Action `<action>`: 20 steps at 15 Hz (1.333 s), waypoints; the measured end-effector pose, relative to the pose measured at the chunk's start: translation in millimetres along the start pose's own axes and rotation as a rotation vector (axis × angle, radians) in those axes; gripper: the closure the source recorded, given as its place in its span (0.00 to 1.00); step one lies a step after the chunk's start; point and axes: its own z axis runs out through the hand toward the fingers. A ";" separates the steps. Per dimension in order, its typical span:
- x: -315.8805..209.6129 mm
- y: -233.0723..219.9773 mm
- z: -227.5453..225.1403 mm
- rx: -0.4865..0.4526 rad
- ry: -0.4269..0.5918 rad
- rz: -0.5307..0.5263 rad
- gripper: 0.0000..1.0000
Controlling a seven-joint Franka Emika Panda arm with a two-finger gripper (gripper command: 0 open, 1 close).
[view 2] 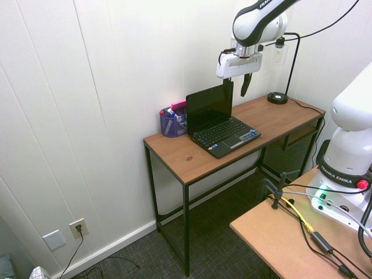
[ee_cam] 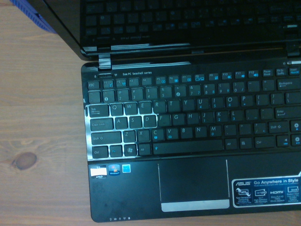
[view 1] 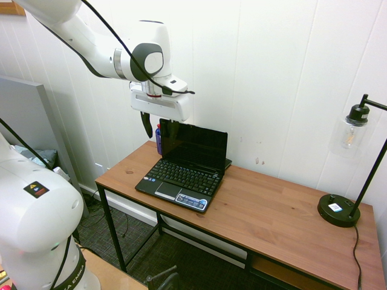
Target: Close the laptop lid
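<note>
Because the thin black glossy laptop lid (view 1: 195,145) stands upright, your gripper (view 1: 155,125) hangs spread in front of it, both fingers on its screen side, ready to push.

Open claw (view 2: 238,88) hovers in front of upright laptop lid (view 2: 209,107).

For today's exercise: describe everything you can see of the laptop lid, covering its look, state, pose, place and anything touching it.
The laptop lid is a thin black rectangular panel with a glossy dark screen that mirrors the keyboard in the wrist view. It stands open, leaning slightly back, hinged to the rear edge of a small black netbook on the wooden desk near the wall. The gripper hangs open in front of the lid, both fingers on its screen side; whether either touches it cannot be told.
</note>
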 end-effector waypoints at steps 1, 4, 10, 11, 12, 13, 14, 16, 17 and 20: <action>-0.1 0.2 0.5 -0.002 -0.002 0.000 0.00; 6.6 -4.8 -8.9 0.018 0.019 0.020 0.00; 62.7 -52.3 -23.6 0.056 0.096 0.039 0.00; 72.3 -63.6 -22.5 0.055 0.105 0.039 0.00; 82.1 -76.3 -22.2 0.060 0.112 0.040 0.00; 91.6 -87.0 -19.0 0.063 0.115 0.040 0.00; 100.3 -97.0 -13.3 0.064 0.113 0.041 0.00; 116.8 -115.1 1.4 0.071 0.113 0.041 1.00; 122.9 -122.5 9.4 0.074 0.114 0.042 1.00; 136.6 -138.3 26.4 0.068 0.112 0.051 1.00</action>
